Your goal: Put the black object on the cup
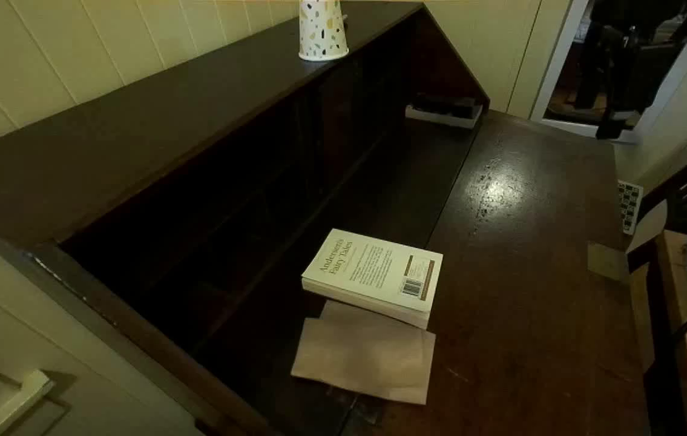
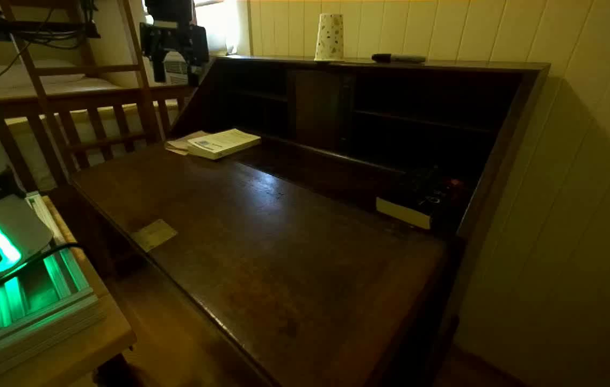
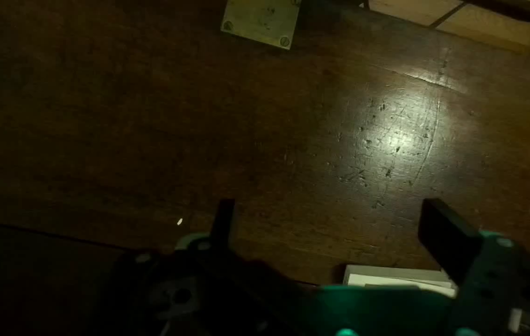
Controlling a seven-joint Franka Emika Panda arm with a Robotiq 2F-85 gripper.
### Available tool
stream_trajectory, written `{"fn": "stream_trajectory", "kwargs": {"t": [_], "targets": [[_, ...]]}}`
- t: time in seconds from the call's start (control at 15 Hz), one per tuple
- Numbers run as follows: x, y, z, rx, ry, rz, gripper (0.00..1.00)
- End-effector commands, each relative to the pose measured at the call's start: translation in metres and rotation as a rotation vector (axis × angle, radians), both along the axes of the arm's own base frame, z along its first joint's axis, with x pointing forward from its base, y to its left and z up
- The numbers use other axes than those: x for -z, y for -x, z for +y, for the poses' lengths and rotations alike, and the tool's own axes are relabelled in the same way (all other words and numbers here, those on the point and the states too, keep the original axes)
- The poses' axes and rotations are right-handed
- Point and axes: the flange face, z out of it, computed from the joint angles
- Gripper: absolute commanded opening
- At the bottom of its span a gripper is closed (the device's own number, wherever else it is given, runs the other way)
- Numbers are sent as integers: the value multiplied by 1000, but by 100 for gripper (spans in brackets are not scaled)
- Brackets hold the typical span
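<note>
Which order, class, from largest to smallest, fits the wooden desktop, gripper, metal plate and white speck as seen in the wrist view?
1. Wooden desktop
2. Gripper, nearest the camera
3. Metal plate, cut off at the top
4. White speck

Yellowish wall (image 2: 460, 32) of vertical boards, dark glossy wooden secretary desk (image 2: 262, 258), wooden bed (image 2: 95, 98) behind a ladder (image 2: 87, 70), bright window (image 2: 236, 24)

cup (image 1: 322, 31) on desk top (image 1: 137, 136) | marker (image 2: 399, 58) near cup | book (image 1: 373, 275) below, beside paper (image 1: 367, 363) | second book (image 2: 417, 200) toward opposite end
</note>
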Motion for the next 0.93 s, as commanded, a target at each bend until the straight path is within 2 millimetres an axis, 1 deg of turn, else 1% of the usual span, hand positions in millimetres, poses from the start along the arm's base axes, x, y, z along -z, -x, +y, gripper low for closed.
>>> {"fn": "stream_trajectory", "kwargs": {"t": [0.0,0.33,0.6,0.87], "targets": [[0,0,0,0,0,1,100],[0,0,0,0,0,1,100],[-7,-28,-11,158,-25,-85,100],[-13,-62,-18,253,-26,-152,100]]}}
